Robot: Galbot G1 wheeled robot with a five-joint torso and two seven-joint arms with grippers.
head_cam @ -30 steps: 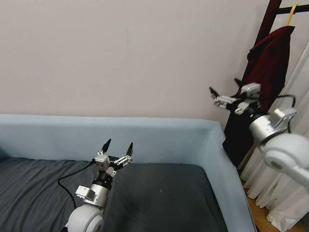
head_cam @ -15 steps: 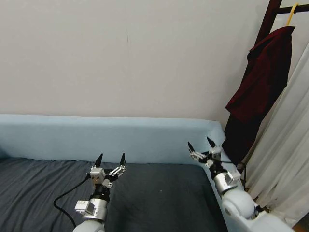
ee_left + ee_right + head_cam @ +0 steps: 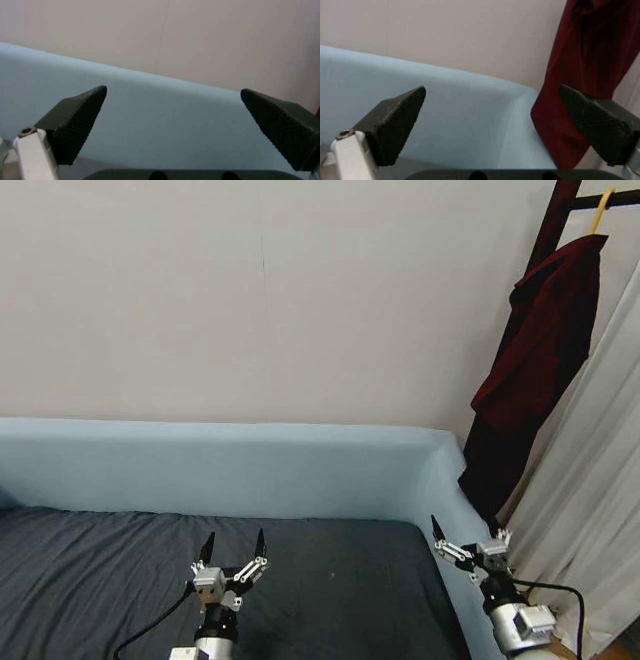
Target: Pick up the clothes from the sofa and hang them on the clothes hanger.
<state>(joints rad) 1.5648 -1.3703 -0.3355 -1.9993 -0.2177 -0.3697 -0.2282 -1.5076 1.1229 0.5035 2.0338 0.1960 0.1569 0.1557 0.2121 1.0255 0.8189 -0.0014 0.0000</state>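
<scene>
A dark red garment [image 3: 540, 350] hangs from a yellow hanger hook [image 3: 603, 205] on the dark wooden clothes stand [image 3: 553, 220] at the upper right; it also shows in the right wrist view as the same red garment [image 3: 587, 63]. My left gripper [image 3: 233, 548] stands open low over the dark grey sofa seat [image 3: 120, 570], holding nothing. My right gripper [image 3: 469, 533] is open and empty above the sofa's right armrest [image 3: 450, 510], well below the garment. Both wrist views show wide-spread fingertips [image 3: 75, 120] [image 3: 395, 120].
The sofa has a light blue backrest [image 3: 220, 465] against a plain pale wall [image 3: 250, 290]. A white curtain [image 3: 590, 510] hangs at the right, beside the clothes stand. Wooden floor shows at the bottom right corner.
My right arm has come down from beside the hanging garment to low over the armrest. The left gripper has sunk lower too. The garment stays on the stand.
</scene>
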